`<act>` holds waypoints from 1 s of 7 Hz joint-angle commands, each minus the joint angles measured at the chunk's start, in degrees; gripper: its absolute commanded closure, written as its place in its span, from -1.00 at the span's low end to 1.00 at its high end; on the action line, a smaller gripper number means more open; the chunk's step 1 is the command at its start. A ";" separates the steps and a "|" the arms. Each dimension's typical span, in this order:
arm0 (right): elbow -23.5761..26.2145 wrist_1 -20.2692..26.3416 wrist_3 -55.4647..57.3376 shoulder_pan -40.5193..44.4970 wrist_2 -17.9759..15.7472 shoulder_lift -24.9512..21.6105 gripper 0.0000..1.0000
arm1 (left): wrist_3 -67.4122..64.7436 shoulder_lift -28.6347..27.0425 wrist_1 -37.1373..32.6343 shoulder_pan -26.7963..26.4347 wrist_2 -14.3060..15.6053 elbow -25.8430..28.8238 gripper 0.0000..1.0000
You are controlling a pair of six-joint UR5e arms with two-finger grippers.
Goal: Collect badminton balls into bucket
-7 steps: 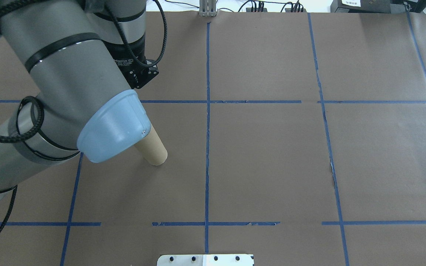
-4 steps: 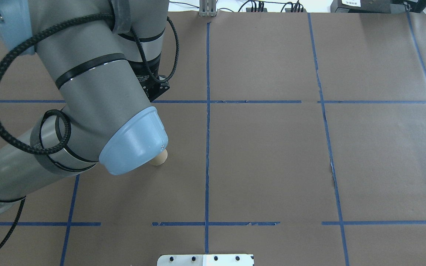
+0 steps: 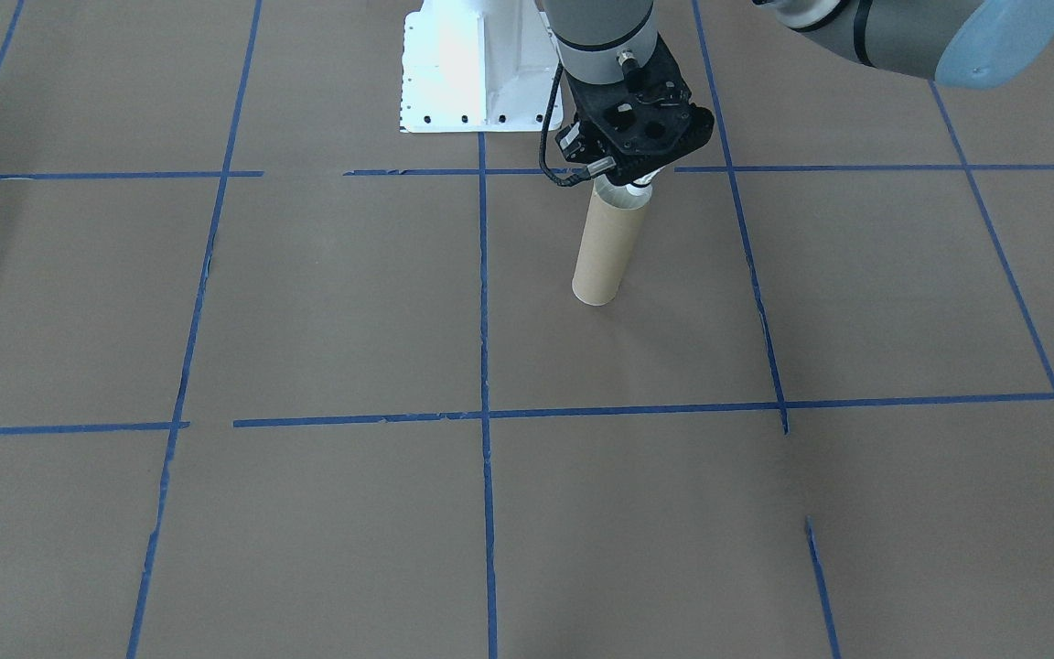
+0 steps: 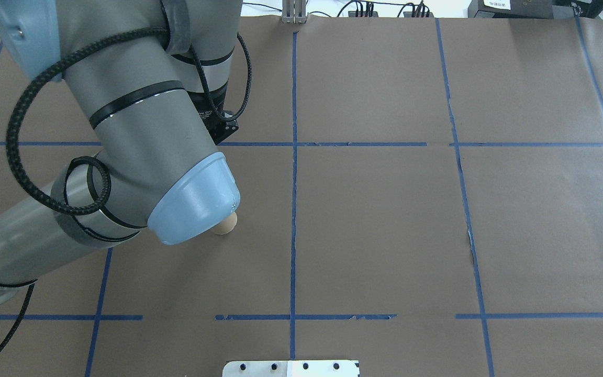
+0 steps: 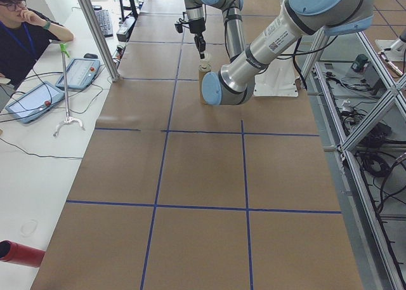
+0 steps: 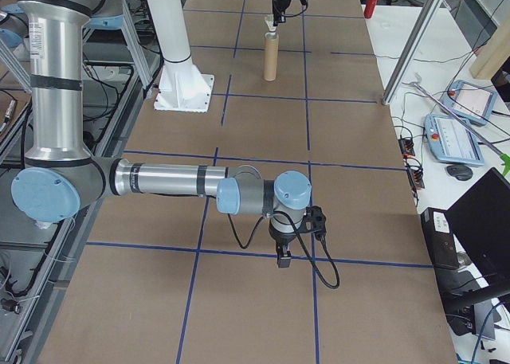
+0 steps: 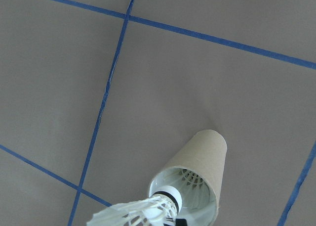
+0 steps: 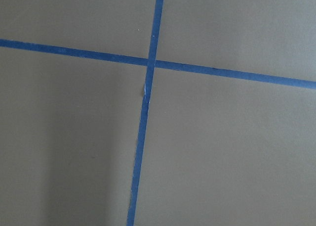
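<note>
Over the tube mouth, the left gripper (image 3: 629, 174) hung just above the bucket (image 3: 607, 247), which stood upright on the brown paper near the centre blue line, at about 7 o'clock from the white robot base (image 3: 467, 69) in the front view. The left wrist view showed the shuttlecock (image 7: 143, 211) held cork-forward, its tip right at the rim at the tube's 7 o'clock edge, feathers trailing back toward the camera. I judged the jaws clamped on the skirt, since the shuttlecock hung there with nothing else under it, though the fingers themselves were barely visible. A second shuttlecock (image 7: 190, 177) seemed to sit already down inside the tube; I couldn't be sure.

Progress: pickup and carry looked done, alignment nearly done. Left to do: centre the cork over the opening, lower or release, retract. No other shuttlecock lay loose on the table in any view, so this looked like the last one.

Right gripper (image 6: 280, 256) was parked low over a blue tape crossing, well apart from the tube; it showed only in the side view, so I couldn't tell its jaw state.

Versus a second earlier: the left arm's elbow (image 4: 194, 196) had swung toward 3 o'clock in the overhead view, covering most of the tube, so only the base end (image 4: 225, 225) showed. The tube itself hadn't moved.
</note>
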 commanded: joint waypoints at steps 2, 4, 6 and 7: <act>0.00 0.00 0.00 0.00 0.00 0.00 -1.00 | 0.01 0.06 -1.27 0.98 -0.16 0.57 1.00; 0.00 0.00 0.00 0.00 0.00 0.00 -1.00 | 0.27 1.11 -3.11 0.98 -0.08 0.39 -0.72; 0.00 0.00 0.00 0.00 0.00 0.00 -1.00 | 0.71 7.59 -9.77 0.54 -0.07 -5.20 -1.00; 0.00 0.00 0.00 0.00 0.00 0.00 -1.00 | 1.67 10.40 -13.72 -1.72 0.01 -8.98 -1.00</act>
